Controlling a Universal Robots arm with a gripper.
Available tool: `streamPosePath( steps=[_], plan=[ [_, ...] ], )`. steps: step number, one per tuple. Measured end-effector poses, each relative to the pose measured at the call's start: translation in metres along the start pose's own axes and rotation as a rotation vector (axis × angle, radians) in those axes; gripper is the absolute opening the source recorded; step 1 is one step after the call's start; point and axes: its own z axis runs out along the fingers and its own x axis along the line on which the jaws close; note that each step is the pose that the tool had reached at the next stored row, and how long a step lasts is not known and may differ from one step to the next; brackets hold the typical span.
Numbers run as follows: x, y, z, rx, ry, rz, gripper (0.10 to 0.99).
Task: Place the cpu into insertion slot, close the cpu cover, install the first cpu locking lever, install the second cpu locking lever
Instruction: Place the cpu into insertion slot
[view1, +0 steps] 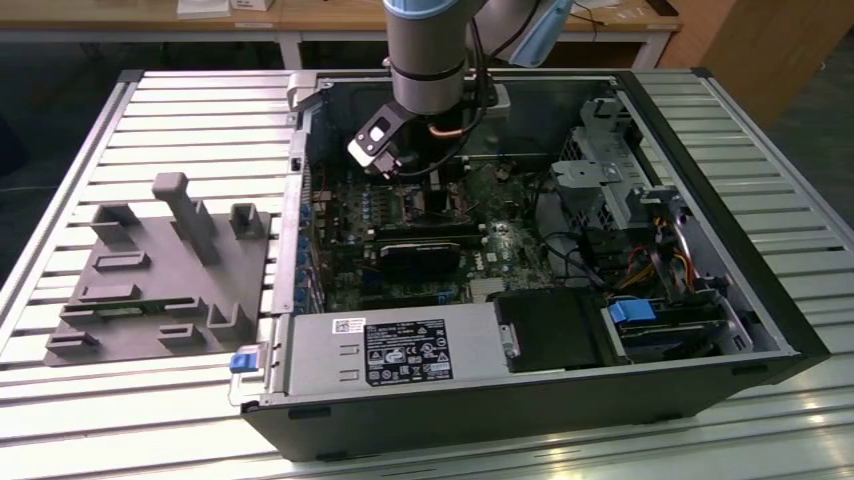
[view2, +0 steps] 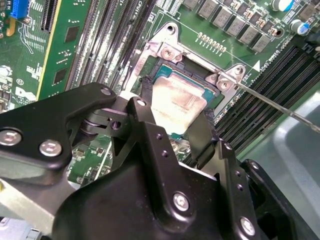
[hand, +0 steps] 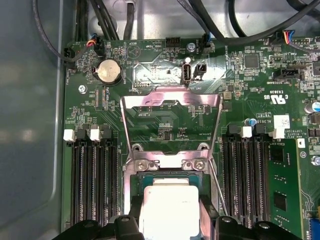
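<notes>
The cpu (view2: 175, 100) (hand: 167, 207), a small square chip with a silver-grey top, lies level over the insertion slot (view2: 162, 75) (hand: 170, 176) on the green motherboard. My gripper (view2: 172, 117) (hand: 170, 226) (view1: 424, 175) reaches down into the computer case. Its black fingers (view2: 142, 117) sit against two opposite edges of the chip. The cpu cover (hand: 172, 96), a thin metal frame, stands swung up behind the socket on its hinge. A thin wire locking lever (view2: 270, 102) (hand: 217, 185) sticks out beside the socket, unlatched.
Long memory slots (hand: 92, 185) flank the socket, and a green memory module (view2: 55, 50) sits near one side. A power supply (view1: 387, 350) and cables crowd the case. A grey parts fixture (view1: 160, 270) lies at the exterior view's left.
</notes>
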Motion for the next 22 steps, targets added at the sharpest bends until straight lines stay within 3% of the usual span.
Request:
streamPosePath(
  steps=[11, 12, 15, 22],
  plan=[
    [0.0002, 0.0001, 0.0009, -0.001, 0.0030, 0.000, 0.537],
    [0.0001, 0.0000, 0.0007, 0.000, 0.0025, 0.000, 0.604],
    [0.0001, 0.0000, 0.0006, 0.000, 0.0022, 0.000, 0.604],
    [0.0004, 0.0008, -0.0087, 0.000, 0.0023, 0.000, 0.604]
  ],
)
